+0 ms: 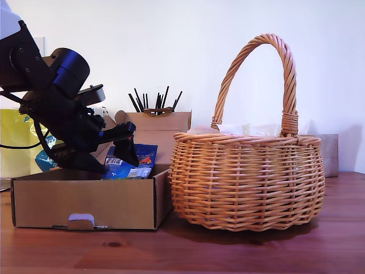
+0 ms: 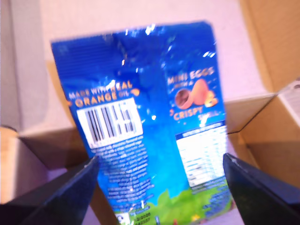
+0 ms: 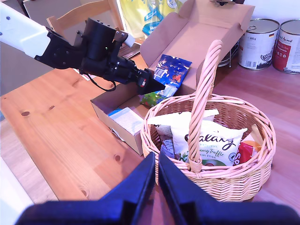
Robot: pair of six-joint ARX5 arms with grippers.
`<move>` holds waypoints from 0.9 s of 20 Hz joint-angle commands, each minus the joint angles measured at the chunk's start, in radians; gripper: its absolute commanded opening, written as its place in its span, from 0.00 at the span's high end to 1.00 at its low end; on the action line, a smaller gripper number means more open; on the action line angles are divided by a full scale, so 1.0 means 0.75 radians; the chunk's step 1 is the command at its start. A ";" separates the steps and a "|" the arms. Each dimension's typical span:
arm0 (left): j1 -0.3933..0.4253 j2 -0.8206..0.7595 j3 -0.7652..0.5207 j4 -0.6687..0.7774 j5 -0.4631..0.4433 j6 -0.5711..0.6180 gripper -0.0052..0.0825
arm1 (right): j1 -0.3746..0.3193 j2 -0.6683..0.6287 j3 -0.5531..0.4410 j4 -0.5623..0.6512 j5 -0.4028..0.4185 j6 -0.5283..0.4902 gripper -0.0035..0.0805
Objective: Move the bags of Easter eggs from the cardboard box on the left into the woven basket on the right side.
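My first gripper (image 1: 126,149) hangs over the cardboard box (image 1: 85,200) at the exterior view's left, pinching the dark blue bag (image 1: 130,162) at its lower end, so that the bag stands up above the box's open top. The woven basket (image 1: 246,180) sits at the exterior view's right, its side just beside the box wall, on the wooden table (image 1: 228,251). The basket's arched handle (image 1: 268,63) rises well above both. Pale packets barely show over the basket's rim.

In the first wrist view my first gripper (image 2: 159,197) has its two dark fingers (image 2: 61,192) at either edge of the dark blue bag (image 2: 145,122), which fills the space between them. The bag's back faces the camera, with a barcode and the words "Mini Eggs". Behind it lie the brown walls and pale floor of the cardboard box (image 2: 262,56).

In the second wrist view my second gripper (image 3: 157,187) hovers above the near rim of the woven basket (image 3: 262,168), its fingers pressed together with only a thin slit between them. Inside the basket lie a white bag with dark script (image 3: 213,140) and a red-orange bag (image 3: 246,152). Beyond the basket, my first gripper (image 3: 157,86) holds the dark blue bag (image 3: 171,70) over the cardboard box (image 3: 187,42), where a white and pale blue packet (image 3: 125,119) lies on the floor. Two tins (image 3: 274,42) stand on the table behind.
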 commanded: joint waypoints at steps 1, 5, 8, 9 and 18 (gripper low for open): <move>-0.004 0.080 -0.011 -0.047 0.003 -0.030 0.07 | 0.012 -0.003 0.003 0.007 -0.001 -0.004 0.97; -0.007 0.109 -0.011 -0.076 -0.010 -0.029 0.07 | 0.012 -0.003 0.003 0.020 -0.001 -0.004 0.97; -0.009 0.111 -0.011 -0.128 -0.009 -0.029 0.07 | 0.012 -0.003 0.003 0.027 -0.001 -0.003 0.97; -0.011 0.111 -0.011 -0.141 -0.007 -0.030 0.07 | 0.012 -0.003 0.003 0.028 -0.001 -0.003 0.97; -0.046 0.111 -0.010 -0.216 0.066 -0.099 0.67 | 0.012 -0.003 0.003 0.050 -0.001 -0.002 0.97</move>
